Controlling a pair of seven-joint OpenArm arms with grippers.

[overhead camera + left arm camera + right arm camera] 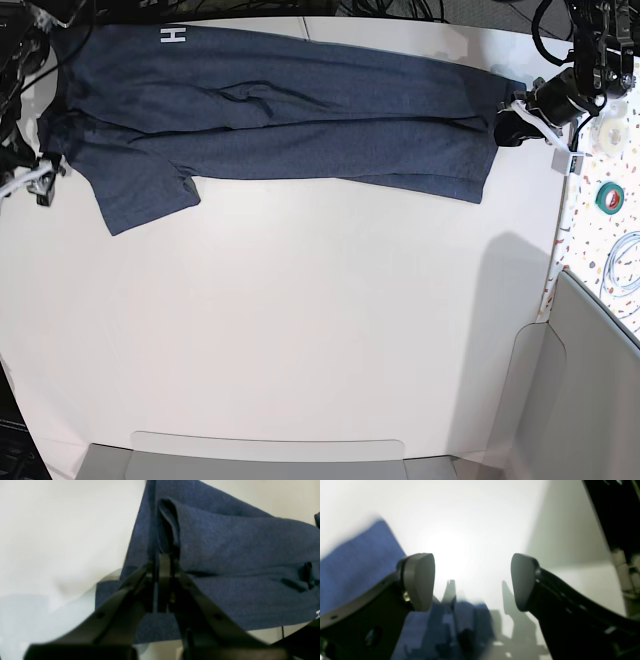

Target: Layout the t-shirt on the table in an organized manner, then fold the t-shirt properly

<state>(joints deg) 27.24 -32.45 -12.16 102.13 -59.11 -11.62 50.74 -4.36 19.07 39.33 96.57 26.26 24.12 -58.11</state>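
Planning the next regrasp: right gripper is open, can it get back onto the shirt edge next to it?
Probably yes. The right gripper stands open with bare table between its pads, and the t-shirt lies just beside one finger. Nothing blocks the way.

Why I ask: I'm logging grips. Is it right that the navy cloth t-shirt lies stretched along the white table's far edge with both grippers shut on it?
Not both. The right wrist view shows the right gripper open, empty. The left gripper is shut on the navy cloth t-shirt, stretched along the white table's far edge.
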